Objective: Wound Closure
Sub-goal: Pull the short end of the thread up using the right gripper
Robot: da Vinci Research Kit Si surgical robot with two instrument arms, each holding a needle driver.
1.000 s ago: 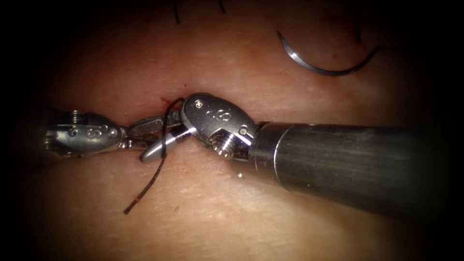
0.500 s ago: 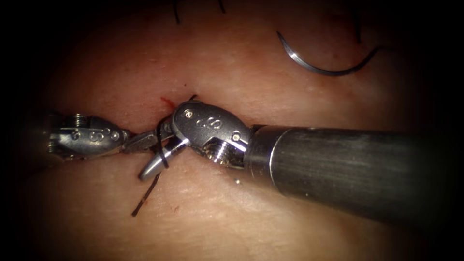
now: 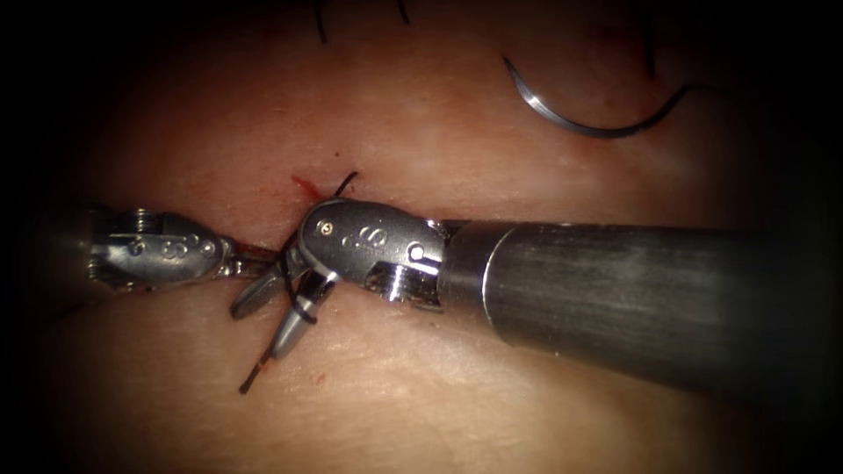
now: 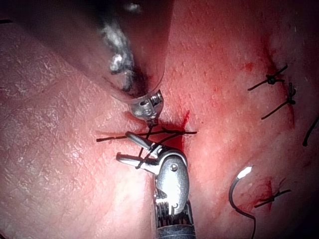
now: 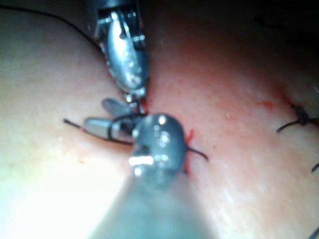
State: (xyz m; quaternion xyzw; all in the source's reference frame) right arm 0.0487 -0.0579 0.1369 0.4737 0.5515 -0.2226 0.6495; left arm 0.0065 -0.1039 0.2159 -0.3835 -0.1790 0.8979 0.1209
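The thread point(image 3: 303, 309) runs out of the tissue point(image 3: 421, 386) beside a smear of red fluid point(image 3: 305, 186), passes under my right tool point(image 3: 259, 329) and lies looped across one of its jaws. Its short tail point(image 3: 253, 377) ends just past that jaw's tip, resting on the tissue. That tool's jaws stand apart and clamp nothing; the thread only drapes over the metal. My left tool point(image 3: 255, 256) has its tip by the base of those jaws at the cut. Whether it has the thread there I cannot tell, because the right wrist covers the spot.

The needle point(image 3: 606, 133) lies free on the tissue, well apart from both tools, held by neither and not in the tissue.

My worries:
- The loop sits near the jaw's end and could slide off.
- The tail is short and could pull back through.
- This tool can cut, so closing on the thread might sever it.
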